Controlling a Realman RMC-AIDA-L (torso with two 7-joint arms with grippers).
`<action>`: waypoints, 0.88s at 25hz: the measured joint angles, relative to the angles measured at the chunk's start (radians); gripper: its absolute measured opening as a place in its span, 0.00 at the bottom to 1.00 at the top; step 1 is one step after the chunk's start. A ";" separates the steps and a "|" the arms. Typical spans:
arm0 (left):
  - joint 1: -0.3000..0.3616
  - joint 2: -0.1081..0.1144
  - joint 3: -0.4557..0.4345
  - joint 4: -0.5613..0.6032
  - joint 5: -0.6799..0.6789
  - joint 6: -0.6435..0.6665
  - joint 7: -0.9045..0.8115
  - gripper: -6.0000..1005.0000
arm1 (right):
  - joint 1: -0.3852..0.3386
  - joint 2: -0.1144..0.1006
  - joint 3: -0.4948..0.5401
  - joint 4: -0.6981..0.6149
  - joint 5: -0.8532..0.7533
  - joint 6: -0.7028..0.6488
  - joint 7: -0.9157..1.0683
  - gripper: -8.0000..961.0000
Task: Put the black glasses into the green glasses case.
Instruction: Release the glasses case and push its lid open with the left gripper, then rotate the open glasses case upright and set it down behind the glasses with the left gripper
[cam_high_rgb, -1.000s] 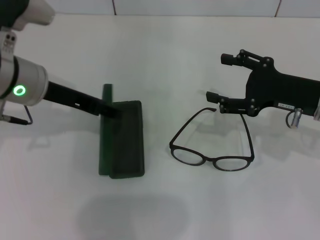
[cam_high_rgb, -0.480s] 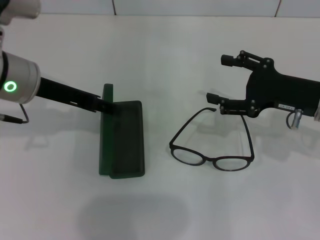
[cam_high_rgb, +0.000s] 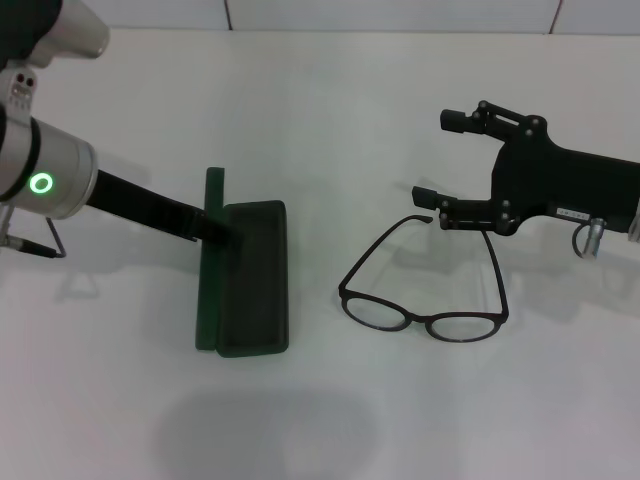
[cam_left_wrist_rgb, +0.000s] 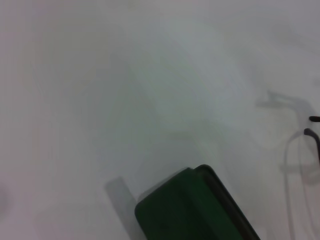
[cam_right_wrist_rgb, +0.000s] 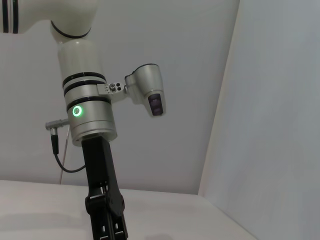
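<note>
Dark green, the green glasses case (cam_high_rgb: 245, 278) lies open at left of centre on the white worktop (cam_high_rgb: 330, 120). The left gripper (cam_high_rgb: 215, 228) has shifted slightly at its far end, fingers apart, likely steadying the lid. The black glasses (cam_high_rgb: 425, 290) remain untouched at right, the right gripper (cam_high_rgb: 437, 168) unmoved just above, fingers apart.

Bright, even light — soft shadows, left-wrist blur.
</note>
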 joint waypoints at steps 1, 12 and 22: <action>0.000 0.000 0.000 0.000 0.003 -0.001 -0.003 0.73 | 0.001 0.000 0.000 0.000 0.000 0.000 0.000 0.91; -0.022 0.003 -0.027 -0.004 0.010 -0.010 -0.010 0.52 | -0.004 -0.002 0.001 0.000 -0.043 -0.022 -0.012 0.91; -0.054 0.020 -0.027 -0.006 0.017 -0.026 0.042 0.28 | -0.001 -0.004 -0.001 -0.012 -0.171 -0.136 -0.029 0.91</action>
